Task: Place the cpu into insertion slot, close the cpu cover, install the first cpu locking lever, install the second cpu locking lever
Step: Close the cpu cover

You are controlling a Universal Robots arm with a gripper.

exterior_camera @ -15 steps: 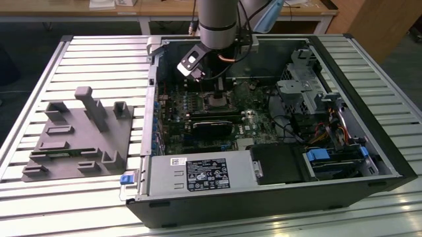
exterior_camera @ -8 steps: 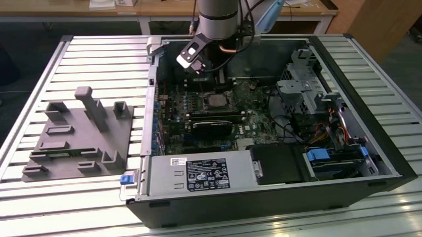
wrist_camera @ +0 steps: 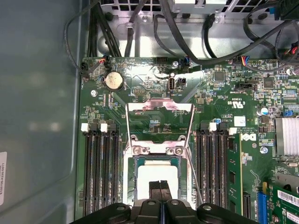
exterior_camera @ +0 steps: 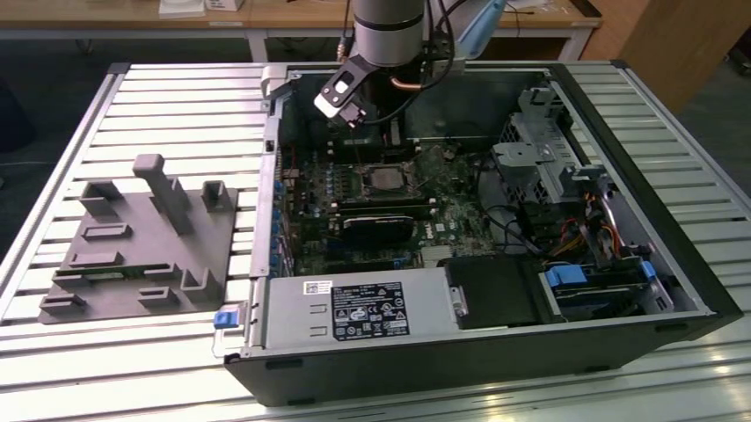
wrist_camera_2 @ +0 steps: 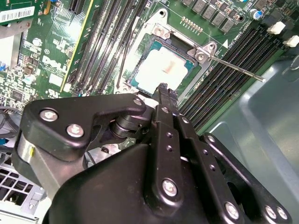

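— What is the hand doing?

— The black two-fingered hand has its fingertips pressed together with nothing between them. They sit right over the small flat square silvery-beige cpu; whether they touch it I cannot tell.

— And the chip itself?

— It lies flat inside the square dark silver-rimmed insertion slot. The thin silvery square-frame cpu cover stands open beyond the slot, not over the chip. A thin silver locking lever juts free from one corner.

— Farther out?

— Long black memory slots flank the slot on both sides. In the exterior view the open black computer case rests on the slatted metal counter. The grey arm enters from twelve o'clock, and a grey moulded tray lies at nine o'clock of the case.
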